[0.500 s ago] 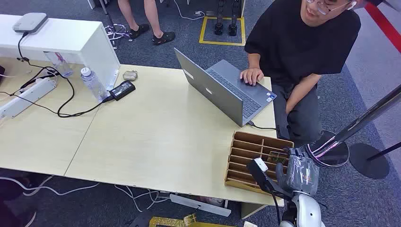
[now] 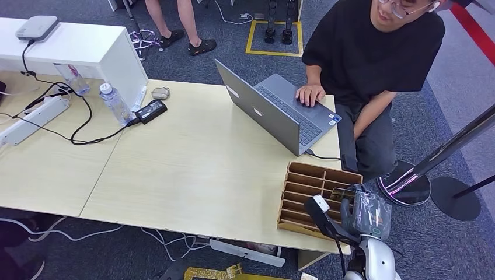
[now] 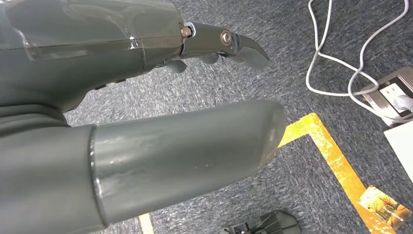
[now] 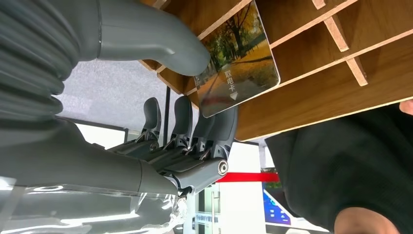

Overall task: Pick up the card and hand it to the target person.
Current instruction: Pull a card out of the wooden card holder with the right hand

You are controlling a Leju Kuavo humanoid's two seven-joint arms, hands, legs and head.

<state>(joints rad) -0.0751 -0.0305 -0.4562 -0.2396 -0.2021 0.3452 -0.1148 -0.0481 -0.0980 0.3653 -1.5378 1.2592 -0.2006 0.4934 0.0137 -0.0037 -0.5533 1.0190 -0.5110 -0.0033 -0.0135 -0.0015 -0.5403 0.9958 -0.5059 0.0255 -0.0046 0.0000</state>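
The right hand (image 4: pixel 195 97) pinches the card (image 4: pixel 238 63) between thumb and fingers, just over the wooden organizer (image 2: pixel 309 189) at the desk (image 2: pixel 192 169) edge; the seated person (image 2: pixel 373 64) waits at twelve o'clock. The left hand (image 3: pixel 146 97) holds nothing.

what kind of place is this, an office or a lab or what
Probably an office or lab workspace: a person works at a laptop on a light wooden desk, a power strip trails cables, and yellow tape marks the grey carpet.
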